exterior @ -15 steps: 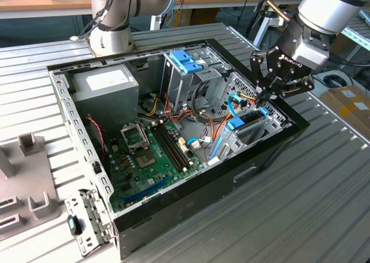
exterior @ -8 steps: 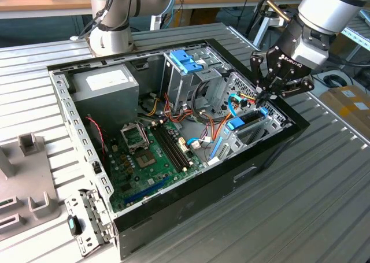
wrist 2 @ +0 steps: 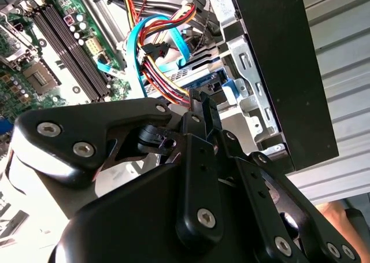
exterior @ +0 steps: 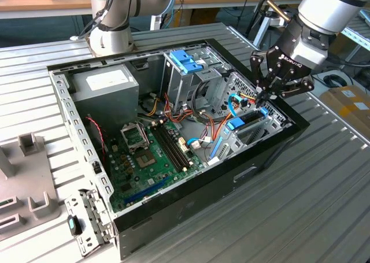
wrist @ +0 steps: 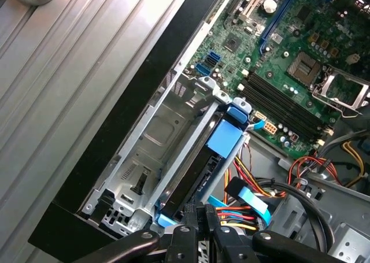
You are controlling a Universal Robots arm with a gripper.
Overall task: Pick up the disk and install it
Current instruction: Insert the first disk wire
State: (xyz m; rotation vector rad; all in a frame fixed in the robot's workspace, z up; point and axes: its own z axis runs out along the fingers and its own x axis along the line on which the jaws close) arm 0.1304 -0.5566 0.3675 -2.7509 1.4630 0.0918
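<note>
The disk (exterior: 245,120) stands on edge in the metal drive bay at the corner of the open computer case on the exterior view's right. Its blue carrier frame (wrist: 224,140) and dark side edge show in the first wrist view, and a strip of blue (wrist 2: 223,85) shows in the second wrist view. My gripper (exterior: 262,101) hovers just above the disk's rear end, next to the cables. Its black fingers (wrist: 203,210) are pressed together, and nothing shows between the fingertips (wrist 2: 200,101).
Blue, red and yellow cables (wrist 2: 151,49) bunch right beside the fingers. The motherboard (exterior: 147,153) lies on the case floor, a grey power supply box (exterior: 107,84) sits at the back, and a blue-handled cage (exterior: 186,60) stands mid-case. The black case wall (exterior: 254,159) borders the bay. A second arm's base (exterior: 110,37) stands behind.
</note>
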